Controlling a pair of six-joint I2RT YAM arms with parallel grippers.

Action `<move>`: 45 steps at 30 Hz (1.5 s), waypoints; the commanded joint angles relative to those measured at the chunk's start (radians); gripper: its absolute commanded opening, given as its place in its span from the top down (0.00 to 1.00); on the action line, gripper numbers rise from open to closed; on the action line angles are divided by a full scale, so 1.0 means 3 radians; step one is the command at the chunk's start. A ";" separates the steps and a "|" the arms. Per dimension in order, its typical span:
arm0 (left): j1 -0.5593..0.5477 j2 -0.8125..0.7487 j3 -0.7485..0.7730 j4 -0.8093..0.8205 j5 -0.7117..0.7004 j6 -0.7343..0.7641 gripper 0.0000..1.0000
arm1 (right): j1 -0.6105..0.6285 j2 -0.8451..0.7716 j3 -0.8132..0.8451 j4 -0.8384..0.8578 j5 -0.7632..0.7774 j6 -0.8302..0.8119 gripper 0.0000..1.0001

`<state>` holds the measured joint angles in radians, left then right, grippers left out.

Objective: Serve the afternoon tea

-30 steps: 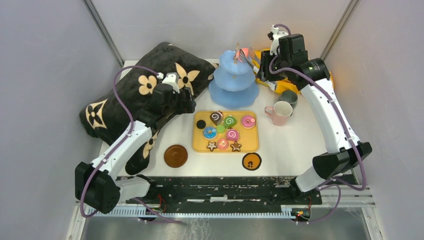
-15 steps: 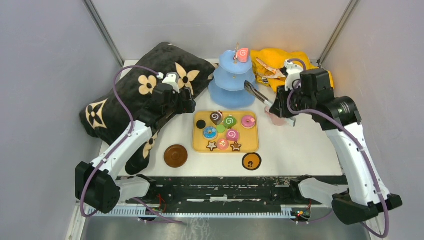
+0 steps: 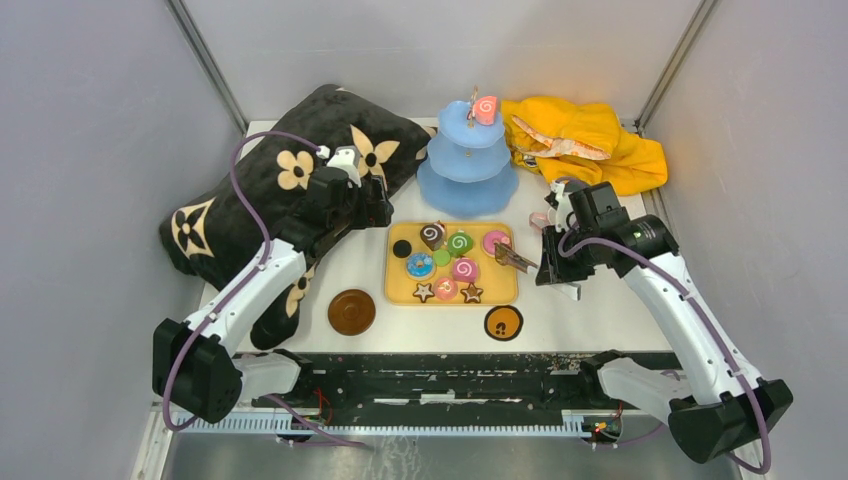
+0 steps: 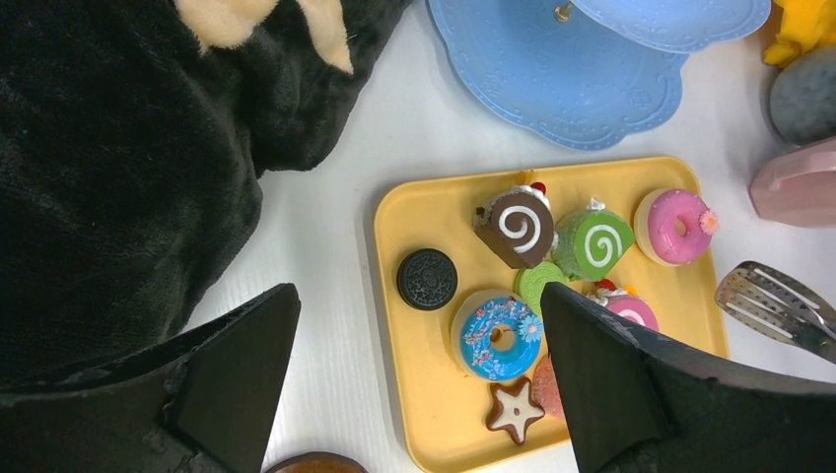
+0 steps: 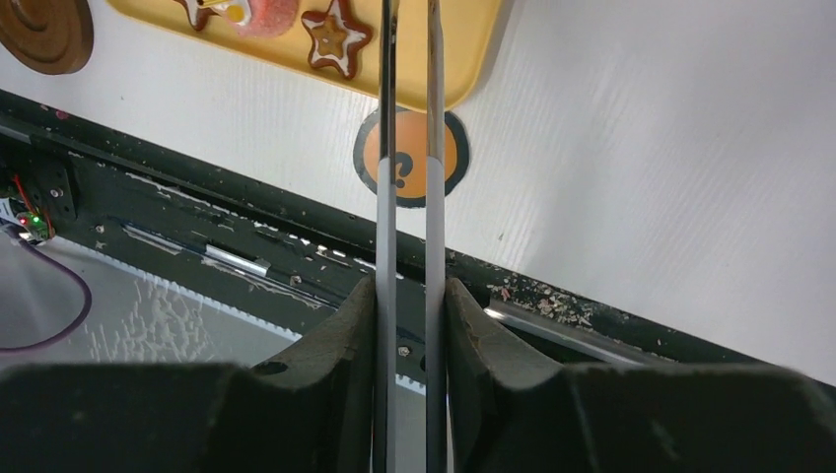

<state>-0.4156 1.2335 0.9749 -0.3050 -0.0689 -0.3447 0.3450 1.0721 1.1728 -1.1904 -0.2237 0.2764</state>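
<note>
My right gripper (image 3: 546,264) squeezes the tongs (image 3: 514,259), which lie sideways, tips pointing left over the tray (image 3: 398,283). My left gripper (image 3: 377,212) gapes open.

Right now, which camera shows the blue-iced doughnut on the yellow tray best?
Left wrist view: the blue-iced doughnut sits close, large and sharp, with its hole and sprinkles clear. The top external view shows it whole but small. The right wrist view catches only the near edge of the yellow tray, not the doughnut.
</note>
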 commanded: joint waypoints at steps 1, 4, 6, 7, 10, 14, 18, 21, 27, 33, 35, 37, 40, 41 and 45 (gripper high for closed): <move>0.0013 -0.0049 0.0051 0.0144 0.0065 -0.0138 0.01 | 0.0016 -0.0158 -0.0093 0.0249 0.0103 0.0262 0.67; 0.0010 -0.0042 0.0041 0.0157 0.0080 -0.0149 0.01 | 0.0014 -0.0163 -0.0234 0.0403 0.0099 0.0373 0.65; 0.0013 -0.0042 0.0034 0.0162 0.0083 -0.0150 0.01 | 0.0015 -0.0158 -0.0324 0.0493 0.0097 0.0421 0.63; 0.0013 -0.0042 0.0031 0.0163 0.0086 -0.0149 0.01 | 0.0016 -0.0158 -0.0360 0.0527 0.0100 0.0437 0.63; 0.0014 -0.0041 0.0032 0.0162 0.0081 -0.0141 0.01 | 0.0016 -0.0146 -0.0422 0.0587 0.0097 0.0460 0.61; 0.0012 -0.0014 0.0023 0.0180 0.0079 -0.0144 0.01 | 0.0032 -0.0128 -0.0462 0.0598 0.0166 0.0436 0.59; 0.0010 0.0023 0.0019 0.0210 0.0101 -0.0163 0.01 | 0.0071 -0.0126 -0.0543 0.0673 0.0260 0.0451 0.59; 0.0011 0.0043 0.0014 0.0222 0.0106 -0.0170 0.01 | 0.0116 -0.0110 -0.0604 0.0773 0.0307 0.0496 0.58; 0.0014 0.0036 0.0011 0.0224 0.0092 -0.0159 0.01 | 0.0259 -0.0023 -0.0607 0.0859 0.0478 0.0561 0.54; 0.0015 0.0032 -0.0010 0.0221 0.0081 -0.0161 0.01 | 0.0342 0.0076 -0.0610 0.0998 0.0521 0.0611 0.52; 0.0012 0.0030 -0.0017 0.0223 0.0079 -0.0159 0.01 | 0.0368 0.0120 -0.0587 0.1029 0.0540 0.0616 0.51; 0.0013 0.0025 -0.0018 0.0220 0.0081 -0.0156 0.01 | 0.0389 0.0145 -0.0569 0.1055 0.0596 0.0626 0.51; 0.0011 0.0019 -0.0022 0.0224 0.0076 -0.0155 0.01 | 0.0406 0.0178 -0.0555 0.1087 0.0636 0.0633 0.50; 0.0012 0.0020 -0.0022 0.0223 0.0074 -0.0155 0.01 | 0.0414 0.0190 -0.0555 0.1100 0.0643 0.0633 0.50; 0.0012 0.0024 -0.0026 0.0224 0.0070 -0.0150 0.01 | 0.0449 0.0261 -0.0550 0.1139 0.0652 0.0633 0.49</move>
<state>-0.4156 1.2484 0.9710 -0.2813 -0.0498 -0.3515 0.4675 1.1389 0.9836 -0.9104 -0.0532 0.4515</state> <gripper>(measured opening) 0.993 0.508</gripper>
